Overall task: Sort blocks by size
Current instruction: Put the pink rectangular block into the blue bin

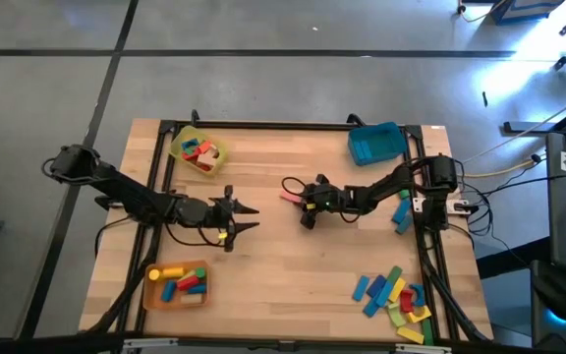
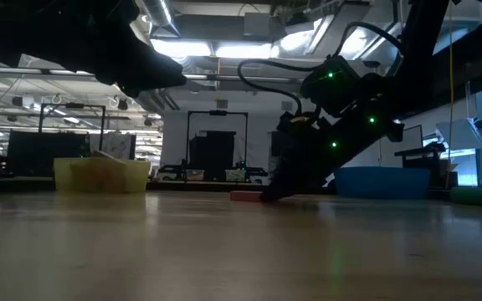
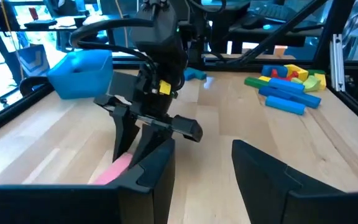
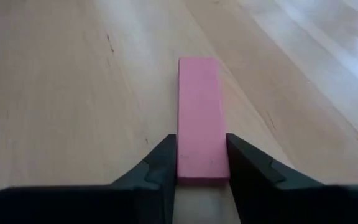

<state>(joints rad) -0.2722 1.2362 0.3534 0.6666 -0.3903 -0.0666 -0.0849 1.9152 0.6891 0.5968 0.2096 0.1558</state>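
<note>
At table level, the left arm (image 2: 74, 46) was a dark mass cut off by the upper edge, its gripper in sight at the lower right tip. Across the wooden table (image 1: 293, 256), the blue tray (image 1: 375, 144) stood at the far right corner, the yellow tray (image 1: 197, 150) at the far left and the orange tray (image 1: 176, 283) at the near left, the last two holding blocks too small to tell apart. A loose heap of blocks (image 1: 394, 295) lay at the near right, partly cut off by the frame. The right gripper (image 4: 202, 168), near the table's middle, had its two fingers pressed against both long sides of the pink bar (image 4: 199, 118), which lay flat on the wood. The left gripper (image 1: 241, 218) hovered left of it, fingers apart; a small yellow patch beside it could not be identified.
</note>
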